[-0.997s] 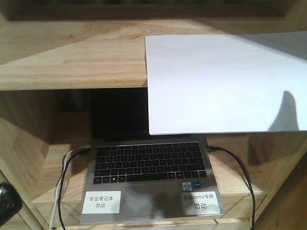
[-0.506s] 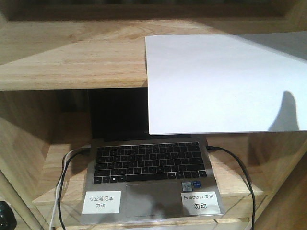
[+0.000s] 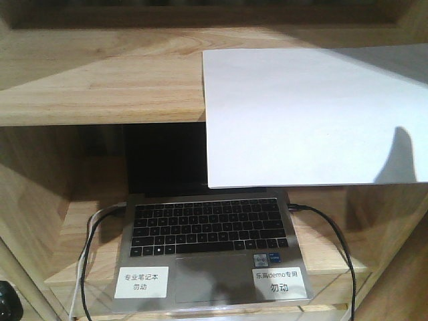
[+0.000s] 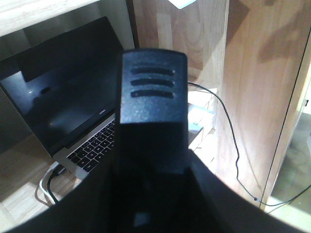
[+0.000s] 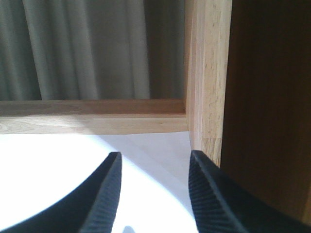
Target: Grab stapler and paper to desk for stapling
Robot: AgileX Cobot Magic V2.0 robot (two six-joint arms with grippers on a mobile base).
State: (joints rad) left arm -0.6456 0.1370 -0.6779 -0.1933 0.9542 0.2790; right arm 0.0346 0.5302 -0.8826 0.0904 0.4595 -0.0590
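In the left wrist view the black stapler [image 4: 153, 97] stands up out of my left gripper [image 4: 151, 189], which is shut on it; its ribbed end points toward the shelves. The white paper [image 3: 301, 114] lies on the upper shelf, its front part hanging over the shelf edge. My right gripper [image 5: 154, 165] is open just above the paper [image 5: 146, 145], near its far right corner and close to the shelf's upright side wall [image 5: 209, 73]. A finger shadow falls on the sheet's right side. The desk is out of view.
An open laptop [image 3: 207, 227] with two white printed labels [image 3: 140, 282] sits on the lower shelf under the paper's overhang. Cables [image 3: 334, 234] run off both its sides. A dark part [image 3: 5, 301] shows at the lower left edge.
The dark part at the front view's lower left edge has sunk lower and mostly left the frame. Paper and laptop have not moved.
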